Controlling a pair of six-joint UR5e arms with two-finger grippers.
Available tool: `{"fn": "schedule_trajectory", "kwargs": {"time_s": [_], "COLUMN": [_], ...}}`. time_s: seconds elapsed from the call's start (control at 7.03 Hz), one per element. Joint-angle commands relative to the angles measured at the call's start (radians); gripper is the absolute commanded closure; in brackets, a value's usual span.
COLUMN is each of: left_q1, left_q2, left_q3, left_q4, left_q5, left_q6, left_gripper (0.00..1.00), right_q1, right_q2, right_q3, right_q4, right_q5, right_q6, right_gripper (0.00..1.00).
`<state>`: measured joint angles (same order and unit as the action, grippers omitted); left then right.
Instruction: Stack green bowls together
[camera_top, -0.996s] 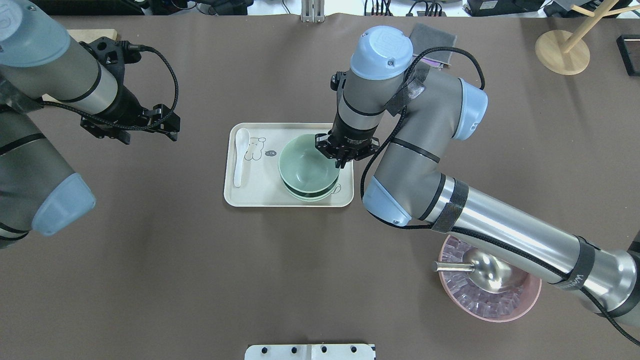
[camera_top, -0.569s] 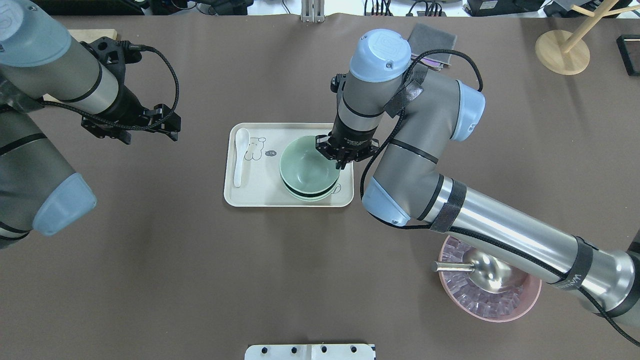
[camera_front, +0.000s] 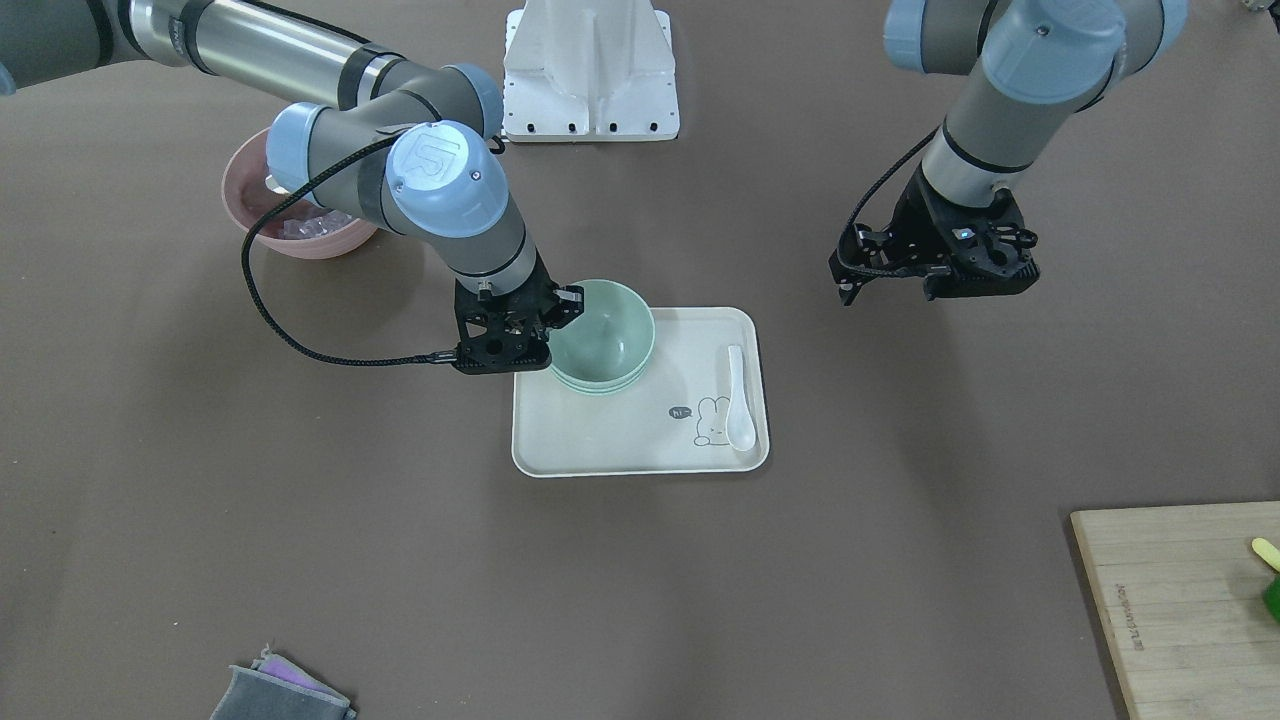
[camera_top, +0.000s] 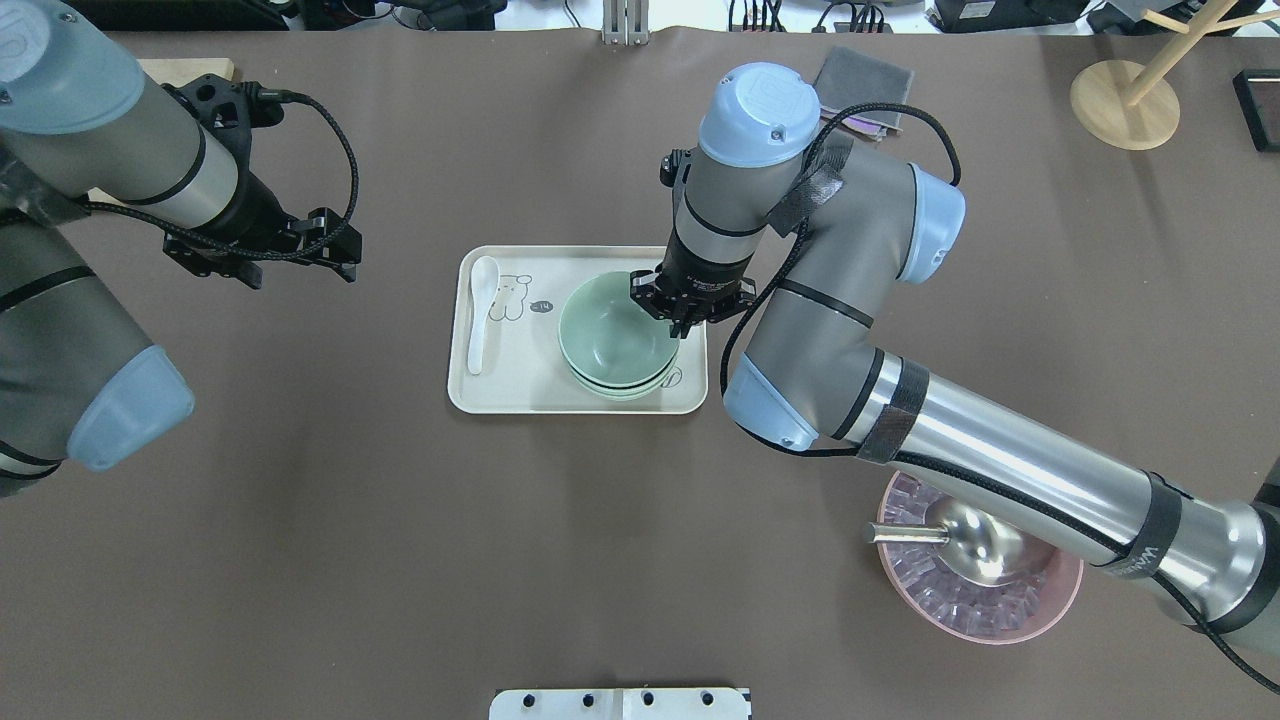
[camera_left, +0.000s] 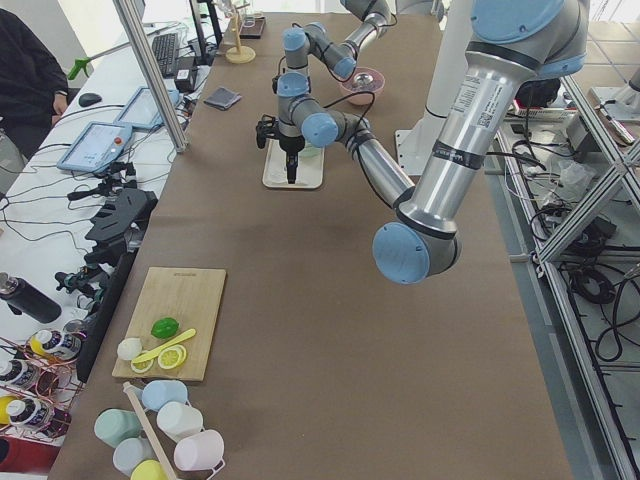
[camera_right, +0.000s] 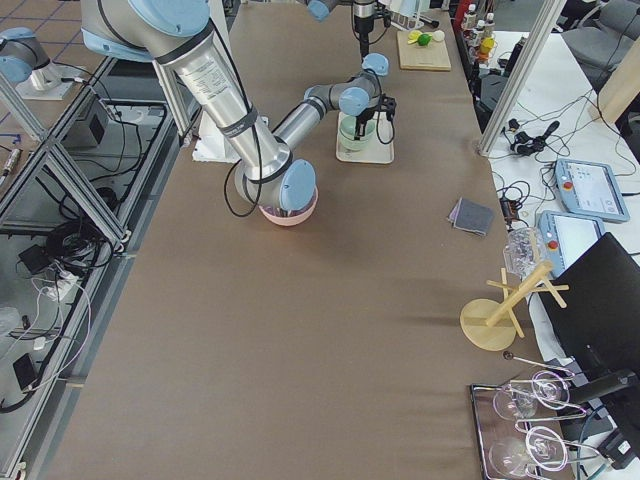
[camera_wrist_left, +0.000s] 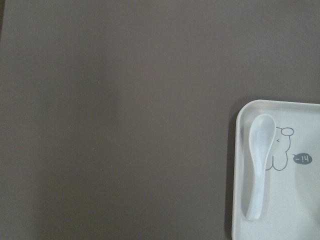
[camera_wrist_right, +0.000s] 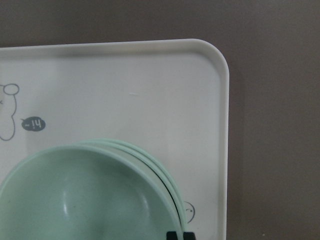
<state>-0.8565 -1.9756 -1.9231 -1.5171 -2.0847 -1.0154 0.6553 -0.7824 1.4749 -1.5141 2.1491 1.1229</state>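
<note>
Three pale green bowls (camera_top: 610, 335) sit nested in one stack on the right part of a cream tray (camera_top: 520, 385). The stack also shows in the front view (camera_front: 603, 335) and the right wrist view (camera_wrist_right: 85, 195). My right gripper (camera_top: 681, 327) is shut on the right rim of the top bowl, which sits down in the stack; its fingertips (camera_wrist_right: 179, 235) show at that rim. In the front view this gripper (camera_front: 553, 325) is on the bowls' left side. My left gripper (camera_top: 335, 245) hovers open and empty over bare table, left of the tray.
A white spoon (camera_top: 480, 310) lies on the tray's left part, beside a printed bunny. A pink bowl of ice with a metal scoop (camera_top: 980, 580) stands under my right forearm. A grey cloth (camera_top: 865, 80) and a wooden stand (camera_top: 1125, 100) are at the back.
The top bowl has come down into the stack: the dark gap under its rim has closed. My right arm shifted slightly with it. The left arm has not moved.
</note>
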Motion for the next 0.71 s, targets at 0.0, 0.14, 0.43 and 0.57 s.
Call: {"fn": "schedule_trajectory", "kwargs": {"time_s": [0.0, 0.14, 0.43, 0.57], "left_q1": [0.001, 0.001, 0.001, 0.001], "left_q2": [-0.002, -0.002, -0.002, -0.002], "left_q3": [0.003, 0.003, 0.003, 0.003], "left_q4": [0.0, 0.0, 0.0, 0.0], "left_q5": [0.0, 0.0, 0.0, 0.0], "left_q6": [0.0, -0.002, -0.002, -0.002], "left_gripper": [0.02, 0.02, 0.02, 0.02], "right_q1": [-0.002, -0.003, -0.008, -0.008], "right_q2": [0.0, 0.0, 0.0, 0.0], "right_q3": [-0.001, -0.001, -0.001, -0.001], "right_q4": [0.0, 0.0, 0.0, -0.001], "right_q5": [0.0, 0.002, 0.005, 0.006], "right_q6": [0.0, 0.002, 0.005, 0.005], "right_gripper": [1.0, 1.0, 1.0, 1.0]}}
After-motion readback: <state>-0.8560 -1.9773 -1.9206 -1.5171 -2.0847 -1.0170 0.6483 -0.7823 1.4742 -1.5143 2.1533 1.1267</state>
